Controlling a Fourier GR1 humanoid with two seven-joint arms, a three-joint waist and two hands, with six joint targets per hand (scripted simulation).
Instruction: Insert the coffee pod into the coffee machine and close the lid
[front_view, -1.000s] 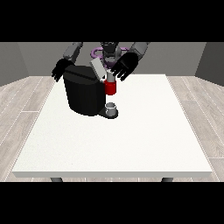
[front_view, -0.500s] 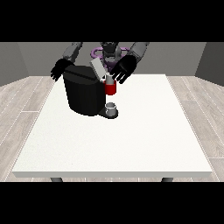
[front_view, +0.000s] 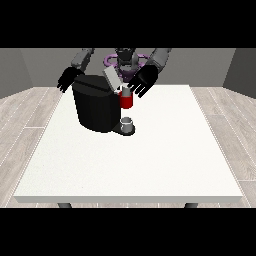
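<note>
A black coffee machine (front_view: 97, 107) stands on the white table (front_view: 135, 160) at the far left of centre. Its grey lid (front_view: 112, 79) is tilted up and open. A red part with a pale top (front_view: 126, 99) shows at the machine's front, above a small grey cup (front_view: 127, 123) on the drip base. The hand at the view's right (front_view: 142, 81) hovers just right of the lid, fingers spread and pointing down towards the red part. The hand at the view's left (front_view: 68, 78) hangs behind the machine's far left corner, fingers relaxed. I cannot tell the pod apart from the red part.
The table's near half and right side hold nothing else. A purple ring (front_view: 112, 60) shows around the robot's body behind the machine. Grey plank floor (front_view: 20, 115) surrounds the table.
The hand at the view's right has shifted slightly right and down. The other hand and the machine stay put.
</note>
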